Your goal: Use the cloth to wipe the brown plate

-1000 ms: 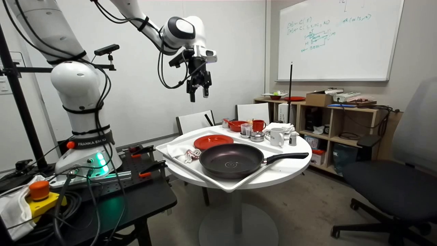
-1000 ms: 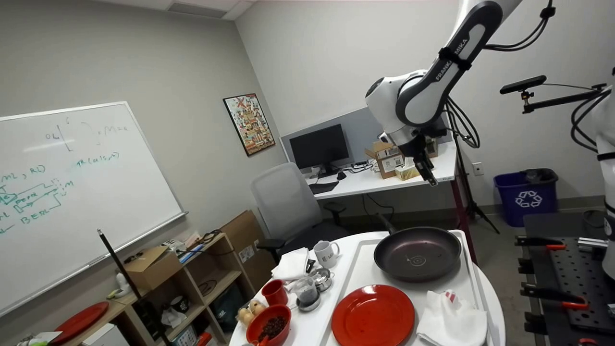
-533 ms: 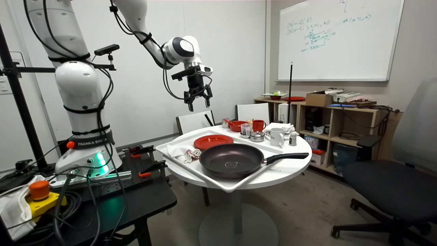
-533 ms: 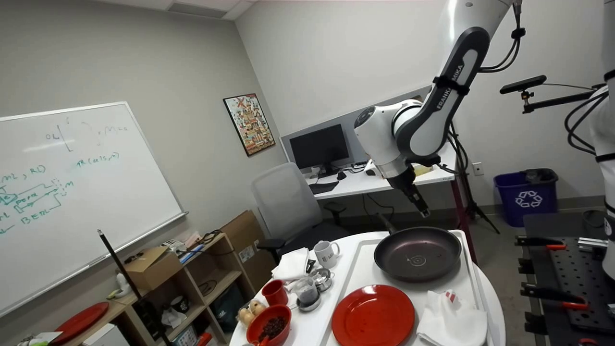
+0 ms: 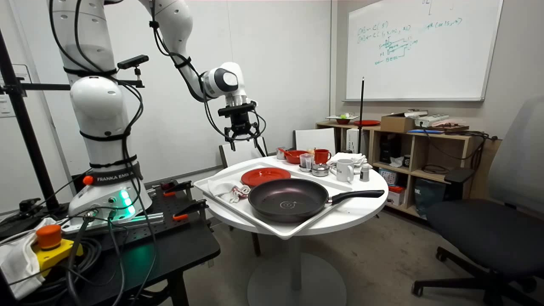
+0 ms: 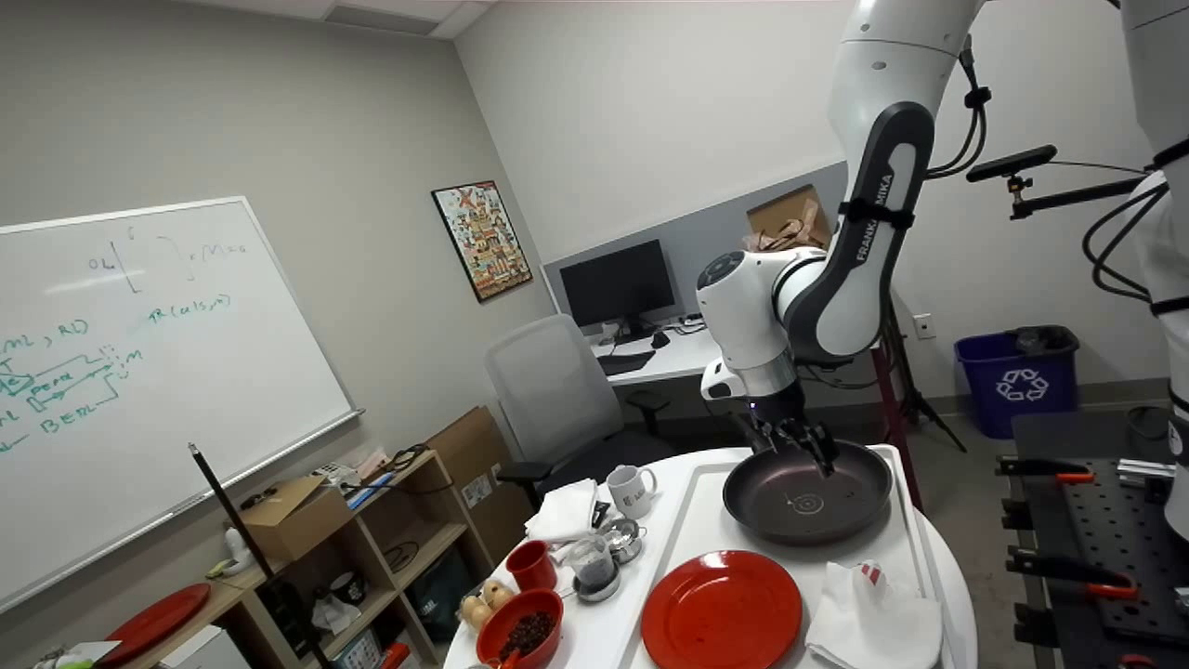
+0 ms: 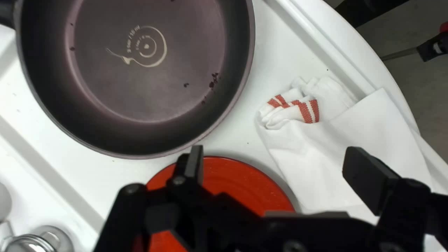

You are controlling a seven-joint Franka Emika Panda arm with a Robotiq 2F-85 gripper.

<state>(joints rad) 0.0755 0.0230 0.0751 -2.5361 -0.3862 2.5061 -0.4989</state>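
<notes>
You are bringing the gripper (image 7: 274, 157) lower than a second ago, its jaws standing wide apart. Below it, the red plate (image 7: 245, 182) and, just beside that, the white cloth (image 7: 315, 164) are lying unmoved on the white tray (image 7: 280, 52).

Gloss is seen on the red plate (image 6: 721, 609), matt smoothness inside the frying pan (image 6: 799, 509), fabric in the dishcloth (image 6: 873, 624).
</notes>
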